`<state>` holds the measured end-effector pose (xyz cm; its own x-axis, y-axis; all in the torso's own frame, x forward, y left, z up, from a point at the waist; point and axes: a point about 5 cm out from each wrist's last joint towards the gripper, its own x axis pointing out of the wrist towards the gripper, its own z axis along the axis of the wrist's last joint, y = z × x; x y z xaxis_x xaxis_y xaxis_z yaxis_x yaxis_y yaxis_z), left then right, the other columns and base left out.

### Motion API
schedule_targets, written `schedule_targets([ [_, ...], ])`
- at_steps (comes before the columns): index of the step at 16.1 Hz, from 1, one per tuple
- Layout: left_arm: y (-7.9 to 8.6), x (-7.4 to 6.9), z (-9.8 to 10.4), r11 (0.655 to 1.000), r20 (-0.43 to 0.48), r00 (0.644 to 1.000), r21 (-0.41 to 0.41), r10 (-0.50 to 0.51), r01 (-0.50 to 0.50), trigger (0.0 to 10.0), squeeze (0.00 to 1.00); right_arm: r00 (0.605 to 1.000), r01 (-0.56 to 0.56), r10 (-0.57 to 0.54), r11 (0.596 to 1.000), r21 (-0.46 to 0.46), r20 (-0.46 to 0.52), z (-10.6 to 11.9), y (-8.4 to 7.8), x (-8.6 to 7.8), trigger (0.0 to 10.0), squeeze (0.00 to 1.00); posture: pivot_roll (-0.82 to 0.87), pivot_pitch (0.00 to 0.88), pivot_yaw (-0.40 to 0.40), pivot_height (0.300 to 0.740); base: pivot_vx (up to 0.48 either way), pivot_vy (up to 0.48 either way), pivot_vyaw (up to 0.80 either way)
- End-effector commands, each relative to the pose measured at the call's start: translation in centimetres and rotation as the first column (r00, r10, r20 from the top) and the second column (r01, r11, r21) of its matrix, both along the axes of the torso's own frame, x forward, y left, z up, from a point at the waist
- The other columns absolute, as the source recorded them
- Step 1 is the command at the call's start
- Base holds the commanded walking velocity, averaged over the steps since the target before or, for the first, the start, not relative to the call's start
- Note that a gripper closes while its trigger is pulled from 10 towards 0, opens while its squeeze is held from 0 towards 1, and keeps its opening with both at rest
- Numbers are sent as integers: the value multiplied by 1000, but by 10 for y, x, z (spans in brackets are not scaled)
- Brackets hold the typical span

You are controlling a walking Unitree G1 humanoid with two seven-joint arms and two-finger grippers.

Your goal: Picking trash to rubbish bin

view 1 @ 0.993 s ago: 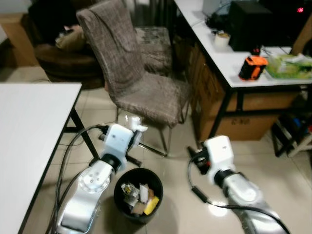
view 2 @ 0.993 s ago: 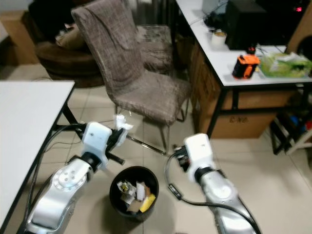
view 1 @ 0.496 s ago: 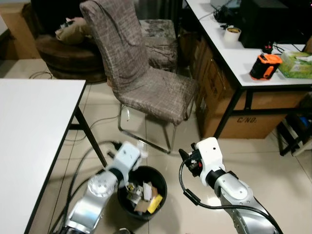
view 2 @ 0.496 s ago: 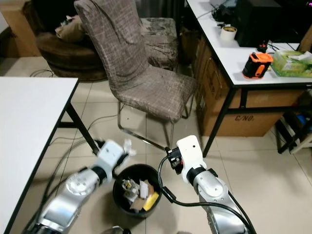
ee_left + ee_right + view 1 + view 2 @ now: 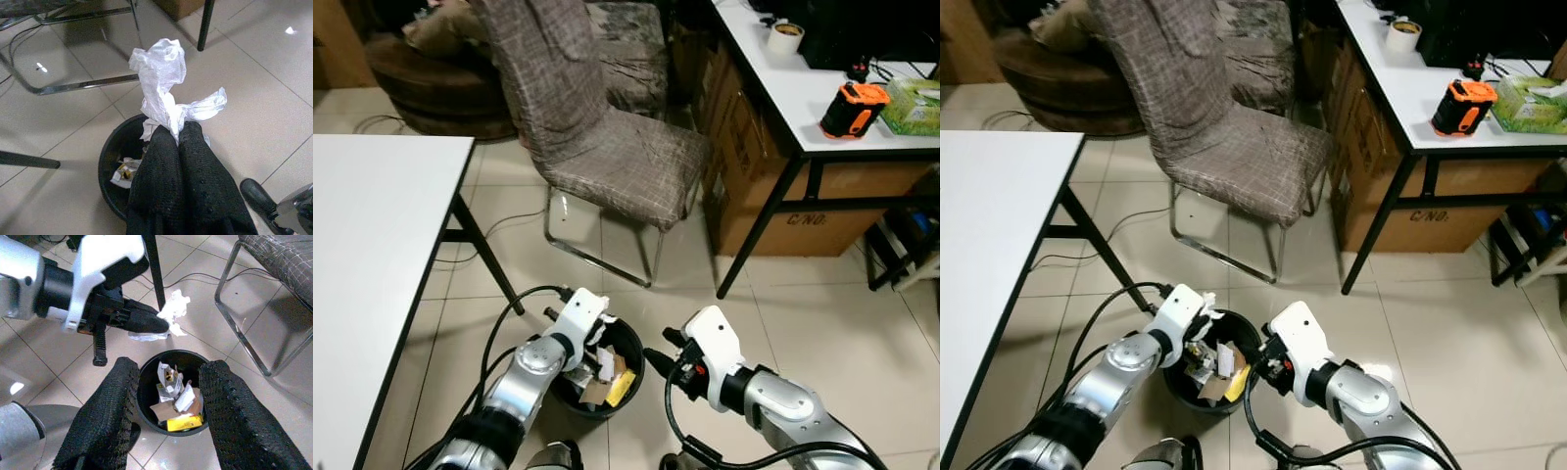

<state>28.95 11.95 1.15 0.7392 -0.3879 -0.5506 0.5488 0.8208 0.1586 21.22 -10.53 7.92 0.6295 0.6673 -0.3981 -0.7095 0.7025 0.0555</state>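
The left tool (image 5: 178, 134) is clamping white tissue (image 5: 164, 83) over the bin (image 5: 628, 341) on the tiled floor (image 5: 803, 313); the right tool (image 5: 168, 396) is hovering spread apart beside the bin.

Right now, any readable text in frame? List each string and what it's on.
"C/NO:" on the cardboard box under the right-hand desk.
Print on the green packet on that desk: too blurred to read.
Scraps in the rubbish bin: nothing legible.
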Motion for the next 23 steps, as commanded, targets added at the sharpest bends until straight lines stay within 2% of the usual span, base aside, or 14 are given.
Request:
schedule_targets([
  [1,1,0,-4,1000,-6,1000,0,-5,5,10000,0,1000,-24,24,1000,-7,-10,3,0,-4,10000,0,-140,220,-7,740,0,0,0],
  [5,2,-2,-8,998,-1,999,40,-38,38,10000,0,1000,-7,7,1000,-19,-13,3,-4,-5,10000,0,-143,230,-14,740,0,0,0],
  [11,15,6,-7,998,14,999,49,40,-41,10000,0,1000,2,-3,1000,-22,-3,5,-4,-2,10000,0,-137,230,-24,740,0,0,0],
  [12,15,7,-6,998,2,998,17,57,-57,10000,655,1000,-1,1,1000,-23,-3,4,-3,-2,10000,0,-136,229,-24,740,0,0,0],
  [13,15,9,-4,996,-2,997,-21,83,-83,10000,1000,1000,-2,2,1000,-24,-1,4,-3,-1,10000,0,-135,228,-24,740,0,0,0],
  [21,15,17,4,995,28,996,-41,90,-88,10000,1000,1000,7,-7,1000,-23,6,5,-2,5,10000,0,-133,220,-24,740,0,0,0],
  [23,17,19,5,995,48,994,-23,95,-94,10000,1000,1000,5,-4,1000,-23,8,6,-1,5,10000,0,-133,213,-24,740,0,0,0],
])
